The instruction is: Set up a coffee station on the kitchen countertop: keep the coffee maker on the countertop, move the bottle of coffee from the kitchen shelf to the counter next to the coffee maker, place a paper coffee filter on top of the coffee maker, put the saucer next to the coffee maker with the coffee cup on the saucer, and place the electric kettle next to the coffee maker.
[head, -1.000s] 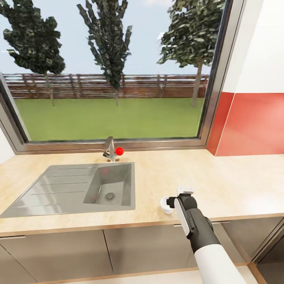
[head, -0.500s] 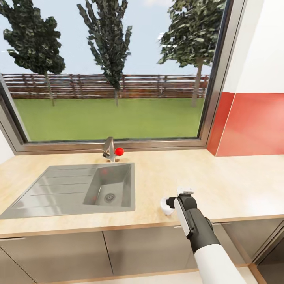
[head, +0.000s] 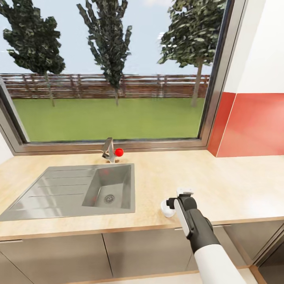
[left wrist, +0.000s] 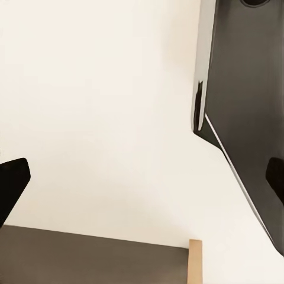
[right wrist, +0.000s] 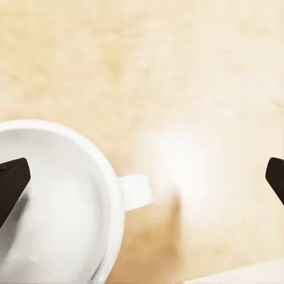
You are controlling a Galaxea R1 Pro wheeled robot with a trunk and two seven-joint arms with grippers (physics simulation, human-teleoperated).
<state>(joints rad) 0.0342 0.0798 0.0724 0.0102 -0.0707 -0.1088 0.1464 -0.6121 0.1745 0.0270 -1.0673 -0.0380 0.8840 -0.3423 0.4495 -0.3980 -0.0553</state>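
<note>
Facing a wooden counter (head: 221, 185) under a big window (head: 114, 71), with trees, fence and lawn beyond the glass. Sitting sunk into the counter at the left, a steel sink (head: 71, 189), draining board on the far left and basin on the right, with a tap (head: 109, 150) bearing a red knob at its far edge. Running up the right side, a red and white wall (head: 256, 118). Showing below the counter edge, grey cabinets (head: 138, 248).

Reaching forward from the near right, the right arm (head: 199, 232), its right gripper (head: 176, 197) hanging over the near part of the counter, right of the sink. Standing upright on the counter just left of that gripper and close to the near edge, a white cup (head: 167, 207). Looking down in the right wrist view on the same cup (right wrist: 53, 207), open mouth up, stub handle pointing toward the gap between the fingers. Fingers (right wrist: 13, 180) spread wide, one dark tip over the cup's rim and the other well off to the far side, gripping nothing.

Pointing elsewhere, the left gripper (left wrist: 142, 183), fingers (left wrist: 12, 180) likewise spread wide and holding nothing, before a pale surface, a dark panel (left wrist: 248, 118) and a strip of wood.
</note>
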